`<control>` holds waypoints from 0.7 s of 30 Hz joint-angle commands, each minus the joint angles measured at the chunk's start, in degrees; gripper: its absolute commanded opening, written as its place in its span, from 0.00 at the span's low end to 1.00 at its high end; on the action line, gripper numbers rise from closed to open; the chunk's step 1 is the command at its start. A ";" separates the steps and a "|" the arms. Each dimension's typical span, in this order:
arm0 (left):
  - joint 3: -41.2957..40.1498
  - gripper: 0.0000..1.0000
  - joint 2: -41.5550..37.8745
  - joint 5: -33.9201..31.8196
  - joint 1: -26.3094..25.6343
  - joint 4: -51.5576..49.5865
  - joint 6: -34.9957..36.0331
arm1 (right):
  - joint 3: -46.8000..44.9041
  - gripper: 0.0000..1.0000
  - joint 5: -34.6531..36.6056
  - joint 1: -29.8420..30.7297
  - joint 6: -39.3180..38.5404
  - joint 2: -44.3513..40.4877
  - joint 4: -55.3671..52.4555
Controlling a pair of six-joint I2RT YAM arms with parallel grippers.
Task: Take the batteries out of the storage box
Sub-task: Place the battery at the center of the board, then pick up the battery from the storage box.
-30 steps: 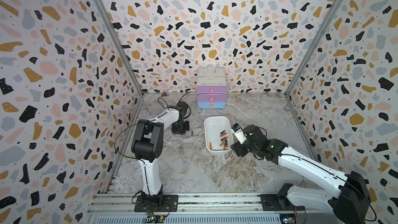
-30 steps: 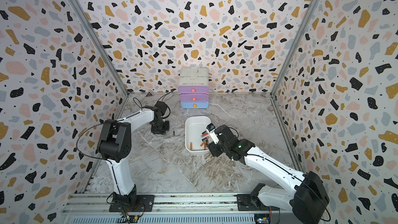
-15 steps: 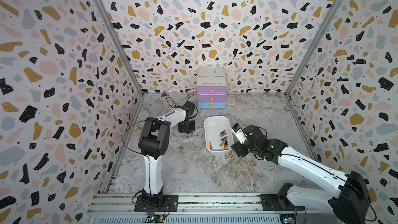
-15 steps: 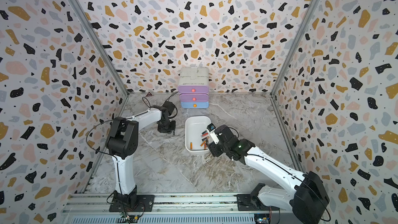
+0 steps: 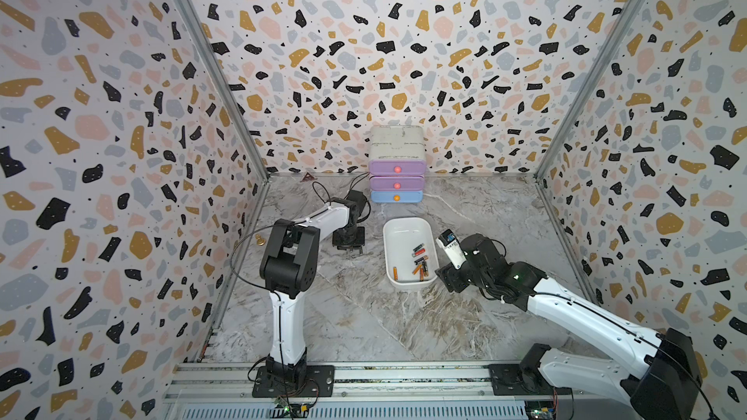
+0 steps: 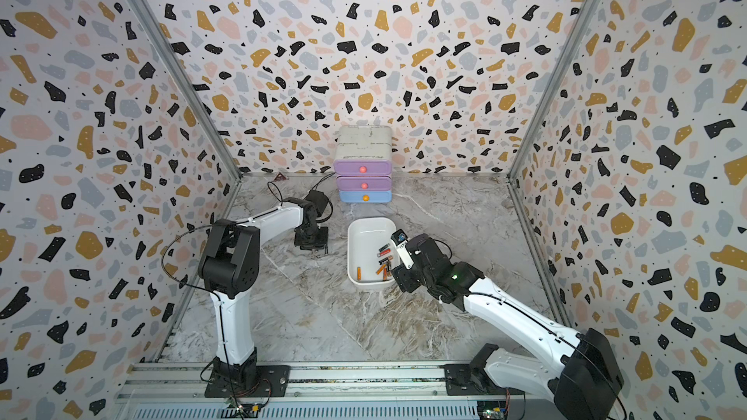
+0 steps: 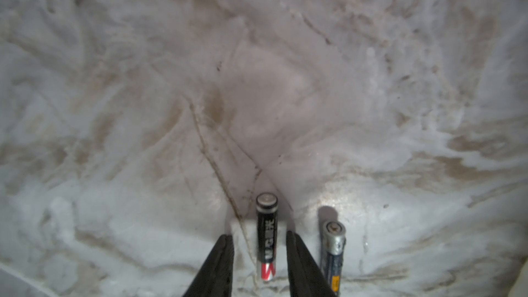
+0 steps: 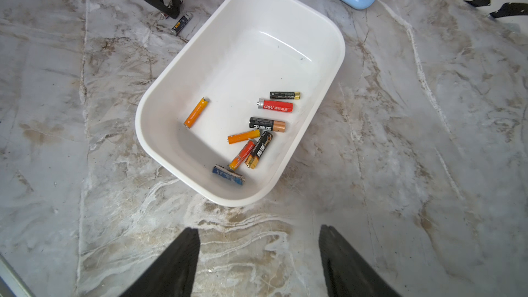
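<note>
One marble table [image 5: 364,317] carried one three-drawer cabinet [image 5: 397,167] and one white storage box [image 8: 257,52]. My right hand [image 8: 257,228] hung spread and empty near the box. Eight batteries [image 8: 267,125] lay inside the box. Two more lay on the table: a black-and-red battery [image 7: 265,232] untouched between the parted fingers of my left hand [image 7: 257,235], and a blue-and-silver battery [image 7: 333,250] just outside them. Since a second before, my left arm had swung nearer the box; my right had stayed put.

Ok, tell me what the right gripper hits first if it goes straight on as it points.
Probably the bare tabletop just short of the storage box: the right gripper tilts downward, open. On a shallower line, the box's near wall; depth is unclear.
</note>
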 commanded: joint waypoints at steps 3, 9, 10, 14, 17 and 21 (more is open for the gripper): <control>2.01 0.36 -8.16 -1.29 -1.42 -4.58 0.48 | 0.01 0.73 2.93 0.30 -0.71 -3.65 0.98; 7.30 0.35 -13.76 0.85 -6.77 -7.66 4.36 | -0.56 0.74 11.97 0.14 2.13 -5.04 0.28; 9.21 0.35 -13.66 2.14 -9.23 -7.94 6.32 | -0.87 0.73 15.70 -0.15 4.08 -5.64 -0.42; 23.93 0.32 -5.29 4.96 -18.88 -16.63 12.21 | -5.25 0.73 18.19 -2.90 10.06 -9.94 1.78; 32.58 0.31 2.35 6.24 -23.62 -19.54 15.45 | -9.13 0.72 18.51 -3.21 12.61 -15.66 4.50; 39.73 0.30 9.70 7.16 -25.24 -20.85 16.86 | -12.70 0.72 21.55 -3.38 13.27 -23.80 4.44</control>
